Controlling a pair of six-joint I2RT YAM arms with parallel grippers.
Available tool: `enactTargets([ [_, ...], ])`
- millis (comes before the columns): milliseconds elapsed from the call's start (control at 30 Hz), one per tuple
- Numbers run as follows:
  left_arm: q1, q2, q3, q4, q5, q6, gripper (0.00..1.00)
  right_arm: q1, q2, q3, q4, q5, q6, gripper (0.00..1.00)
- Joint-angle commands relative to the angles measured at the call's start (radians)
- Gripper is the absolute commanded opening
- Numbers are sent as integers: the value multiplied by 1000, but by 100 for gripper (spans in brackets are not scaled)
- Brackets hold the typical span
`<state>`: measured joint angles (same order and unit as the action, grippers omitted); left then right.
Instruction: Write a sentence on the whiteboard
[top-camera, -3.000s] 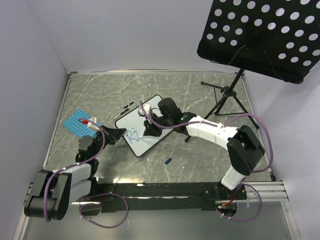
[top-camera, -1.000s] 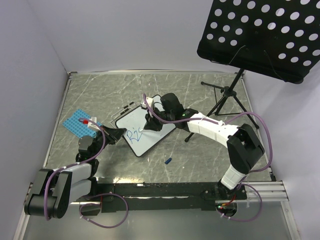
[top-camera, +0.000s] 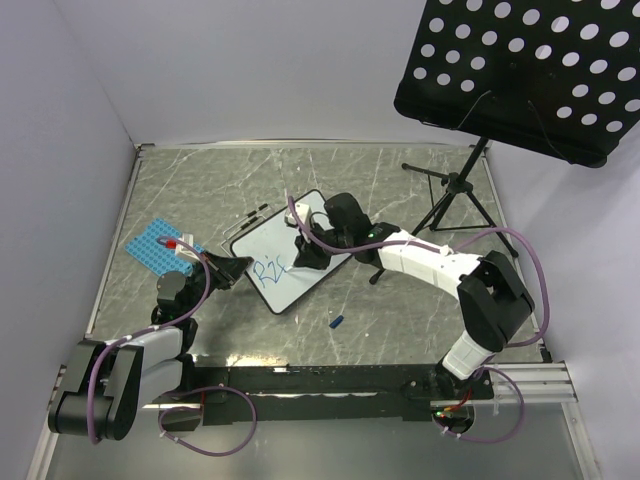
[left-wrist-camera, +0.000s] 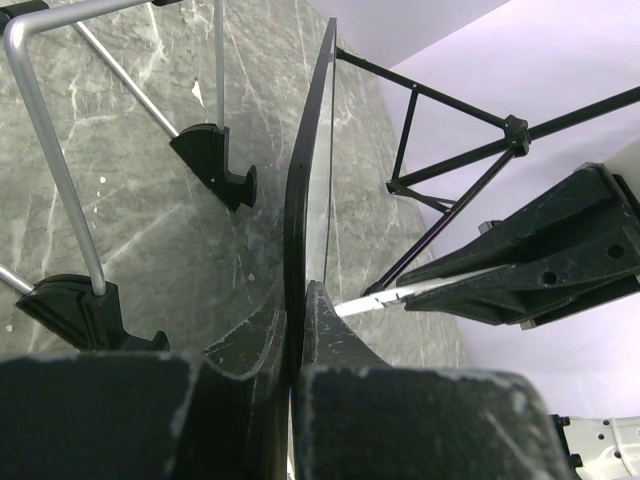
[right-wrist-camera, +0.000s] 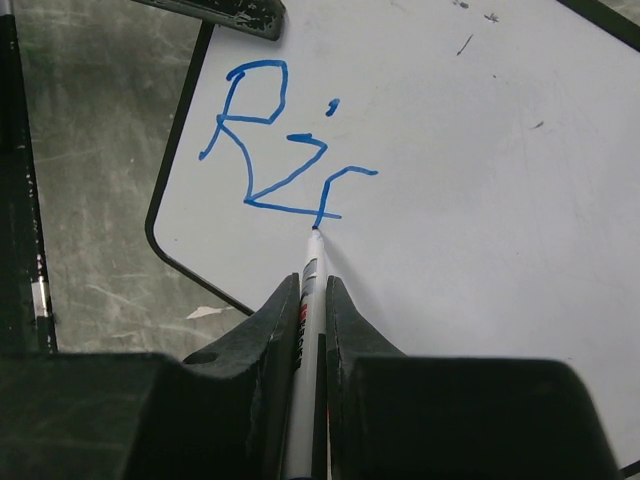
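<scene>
While tight on marker (right-wrist-camera: 312, 255), right claw (right-wrist-camera: 308, 288) over whiteboard (right-wrist-camera: 480, 180), left claw (left-wrist-camera: 296, 296) tight on edge

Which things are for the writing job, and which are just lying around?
For the job: whiteboard, blue writing, marker in the right jaws, left jaws clamping the board's edge.
Just lying about: blue studded plate, music stand, small blue piece.
</scene>
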<state>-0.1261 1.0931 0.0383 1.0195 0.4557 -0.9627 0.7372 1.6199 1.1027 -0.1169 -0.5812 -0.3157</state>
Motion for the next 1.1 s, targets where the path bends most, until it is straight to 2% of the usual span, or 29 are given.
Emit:
enactTargets([
  [0, -6, -9, -46, 83, 31, 21, 1, 34, -31, -17, -18, 7, -19, 0],
  [300, -6, -12, -48, 82, 29, 22, 1, 42, -38, 46, -14, -20, 21, 0],
  [533, -4, -16, -46, 76, 32, 27, 1, -12, -91, 66, -3, -28, 38, 0],
  [1067, -6, -10, -49, 88, 35, 22, 1, -48, 37, 118, 6, -2, 27, 0],
])
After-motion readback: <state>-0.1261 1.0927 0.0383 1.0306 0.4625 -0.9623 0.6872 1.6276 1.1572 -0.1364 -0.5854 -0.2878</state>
